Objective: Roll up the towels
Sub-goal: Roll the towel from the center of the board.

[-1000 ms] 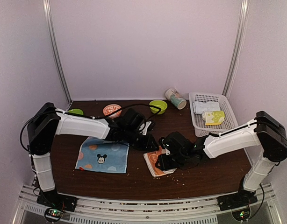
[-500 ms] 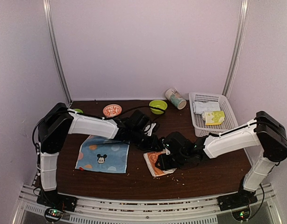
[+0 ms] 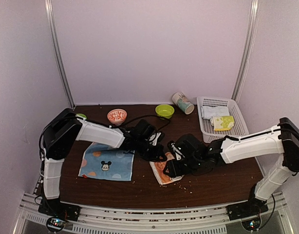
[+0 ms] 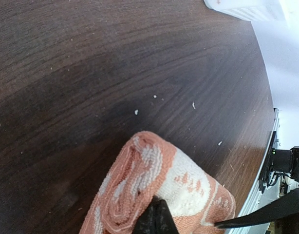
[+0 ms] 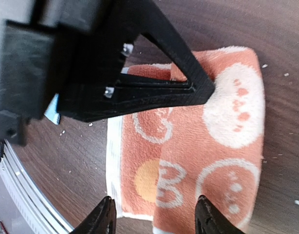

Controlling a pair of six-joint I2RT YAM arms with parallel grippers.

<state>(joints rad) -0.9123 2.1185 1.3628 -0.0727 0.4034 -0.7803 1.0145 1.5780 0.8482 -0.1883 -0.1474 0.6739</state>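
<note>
Just left of the orange towel (image 3: 161, 170), the light blue towel (image 3: 106, 162) lay flat, seen only from above. Left wrist view showed the left gripper (image 4: 157, 214) pinched shut on the orange fold. Right wrist view showed the right gripper (image 5: 156, 207) spread open over that towel's edge, empty.

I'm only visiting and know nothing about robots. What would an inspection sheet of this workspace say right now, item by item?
Surface: dark wood table, dotted with pale crumbs.
Job's things: orange towel partly folded at centre; light blue towel lying flat to its left.
Clutter: white basket holding a pale roll and a yellow-green roll; tipped cup; green bowl; orange-patterned bowl.
Grippers: left gripper shut, pinching the orange towel's fold; right gripper open over the same towel's edge.
Cables: black cable looping above the table by the left arm.
Surroundings: plain pale walls, metal posts in the corners.
</note>
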